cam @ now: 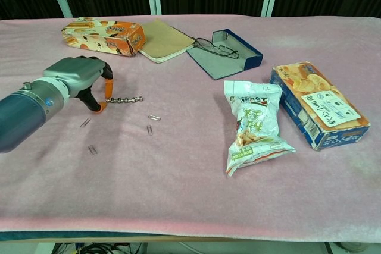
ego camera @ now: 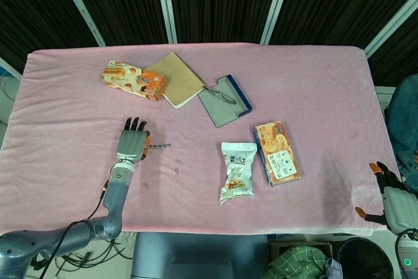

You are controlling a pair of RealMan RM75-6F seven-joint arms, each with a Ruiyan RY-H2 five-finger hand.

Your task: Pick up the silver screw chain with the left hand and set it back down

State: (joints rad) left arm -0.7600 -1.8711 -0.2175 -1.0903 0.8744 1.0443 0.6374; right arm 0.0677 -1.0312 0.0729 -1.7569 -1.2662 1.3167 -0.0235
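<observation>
The silver screw chain [cam: 125, 99] lies stretched out on the pink cloth, and in the head view it shows as a short thin line [ego camera: 159, 146]. My left hand [cam: 78, 76] is at the chain's left end, seen from above in the head view [ego camera: 132, 140]. Its forefinger tip is down on that end and the thumb tip is close under it, so the end is pinched. The rest of the chain still rests on the cloth. My right hand [ego camera: 390, 195] hangs off the table's near right corner with its fingers spread and nothing in it.
Several paper clips [cam: 150, 129] lie on the cloth near the chain. An orange snack box [cam: 104, 35], a notebook [cam: 164, 40] and an open glasses case [cam: 231, 56] sit at the back. A snack bag [cam: 256, 127] and a cracker box [cam: 319, 104] lie to the right.
</observation>
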